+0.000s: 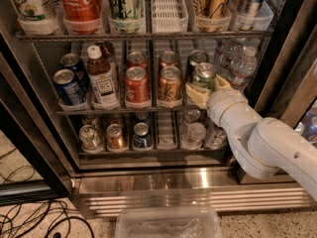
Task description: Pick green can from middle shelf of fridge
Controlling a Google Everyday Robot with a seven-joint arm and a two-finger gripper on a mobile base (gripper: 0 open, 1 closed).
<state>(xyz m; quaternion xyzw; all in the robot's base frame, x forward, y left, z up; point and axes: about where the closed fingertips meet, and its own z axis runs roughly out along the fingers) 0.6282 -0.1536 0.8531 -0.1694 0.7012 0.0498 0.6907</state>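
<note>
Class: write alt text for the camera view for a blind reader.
The robot's gripper is at the green can on the middle shelf of the fridge. An orange can, a red can and a bottle stand in the lanes alongside.

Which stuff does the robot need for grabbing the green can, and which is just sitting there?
Needed: green can; gripper, right at that can; middle shelf; fridge.
Just there: red can, orange can, blue can, tea bottle, water bottles, floor cables.
</note>
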